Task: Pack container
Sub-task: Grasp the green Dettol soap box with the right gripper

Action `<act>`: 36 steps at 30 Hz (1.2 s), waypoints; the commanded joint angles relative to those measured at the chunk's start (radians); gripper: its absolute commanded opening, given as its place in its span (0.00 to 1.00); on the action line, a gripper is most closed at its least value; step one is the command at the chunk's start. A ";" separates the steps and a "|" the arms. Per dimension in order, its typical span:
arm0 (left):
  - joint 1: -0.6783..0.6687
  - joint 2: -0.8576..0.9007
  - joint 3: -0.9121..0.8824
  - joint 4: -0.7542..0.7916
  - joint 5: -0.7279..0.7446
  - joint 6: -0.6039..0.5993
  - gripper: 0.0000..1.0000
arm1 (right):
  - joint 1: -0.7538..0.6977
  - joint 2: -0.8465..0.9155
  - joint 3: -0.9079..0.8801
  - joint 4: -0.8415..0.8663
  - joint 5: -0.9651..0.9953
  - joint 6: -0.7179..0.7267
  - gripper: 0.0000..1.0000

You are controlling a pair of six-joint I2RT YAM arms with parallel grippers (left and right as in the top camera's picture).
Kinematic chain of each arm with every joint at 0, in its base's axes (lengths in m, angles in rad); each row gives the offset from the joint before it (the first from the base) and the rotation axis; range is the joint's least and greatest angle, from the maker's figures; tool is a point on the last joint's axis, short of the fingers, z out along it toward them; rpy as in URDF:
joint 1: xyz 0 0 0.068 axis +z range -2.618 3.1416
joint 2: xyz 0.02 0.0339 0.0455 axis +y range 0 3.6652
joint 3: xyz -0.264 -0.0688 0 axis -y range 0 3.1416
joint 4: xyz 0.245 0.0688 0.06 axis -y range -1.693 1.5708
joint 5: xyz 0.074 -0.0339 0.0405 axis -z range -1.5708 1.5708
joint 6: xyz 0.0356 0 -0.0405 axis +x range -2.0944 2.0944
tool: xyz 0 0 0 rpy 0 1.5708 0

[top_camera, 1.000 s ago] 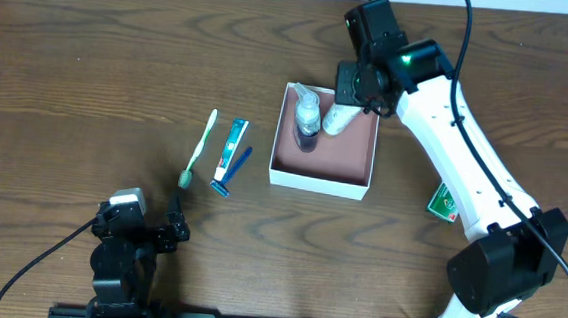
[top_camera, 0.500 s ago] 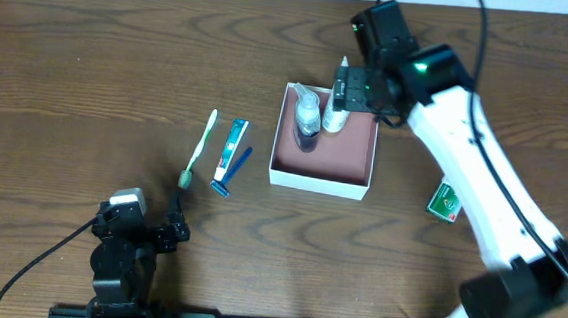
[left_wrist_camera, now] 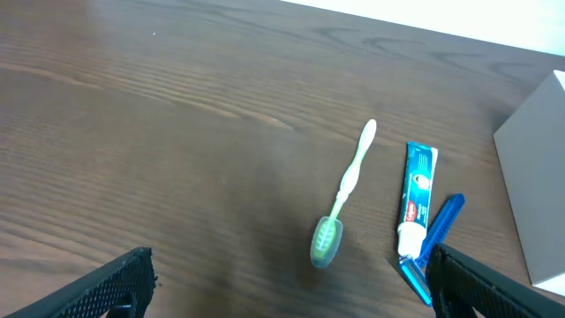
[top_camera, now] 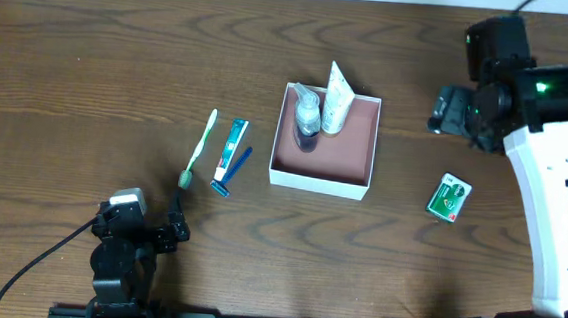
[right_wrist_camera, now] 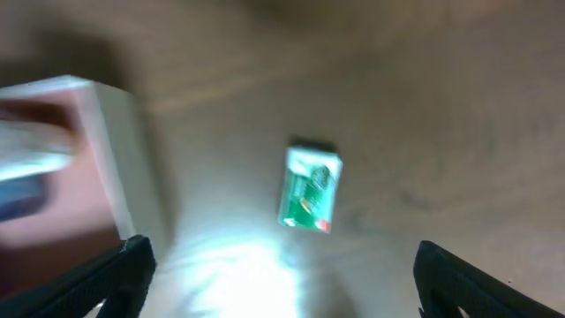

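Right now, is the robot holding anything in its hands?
No, nothing is held. The left gripper and the right gripper are both open and empty.

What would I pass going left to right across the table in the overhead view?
toothbrush → toothpaste tube → container, with a clear bottle and then a white tube inside it → green packet
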 commanded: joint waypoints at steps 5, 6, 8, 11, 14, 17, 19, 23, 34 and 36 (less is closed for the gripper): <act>-0.004 -0.007 -0.018 -0.002 -0.001 -0.002 0.98 | -0.112 0.013 -0.302 0.145 -0.063 0.055 0.99; -0.004 -0.007 -0.018 -0.002 -0.001 -0.002 0.98 | -0.119 0.013 -0.344 0.175 -0.064 0.055 0.99; -0.004 -0.007 -0.018 -0.002 -0.001 -0.002 0.98 | -0.131 0.013 -0.422 0.235 -0.068 0.068 0.98; -0.004 -0.007 -0.018 -0.002 -0.001 -0.002 0.98 | -0.143 0.013 -0.526 0.322 -0.095 0.096 0.94; -0.004 -0.007 -0.018 -0.002 -0.001 -0.002 0.98 | -0.146 0.013 -0.628 0.432 -0.129 0.101 0.91; -0.004 -0.007 -0.018 -0.002 -0.001 -0.002 0.98 | -0.146 0.013 -0.715 0.539 -0.142 0.119 0.91; -0.004 -0.007 -0.018 -0.002 -0.001 -0.002 0.98 | -0.153 0.013 -0.766 0.611 -0.138 0.120 0.89; -0.004 -0.007 -0.018 -0.002 -0.001 -0.002 0.98 | -0.182 0.013 -0.832 0.697 -0.139 0.127 0.88; -0.004 -0.007 -0.018 -0.002 -0.001 -0.002 0.97 | -0.235 0.013 -0.880 0.795 -0.143 0.126 0.71; -0.004 -0.007 -0.018 -0.002 -0.001 -0.002 0.98 | -0.235 0.013 -0.880 0.801 -0.142 0.126 0.65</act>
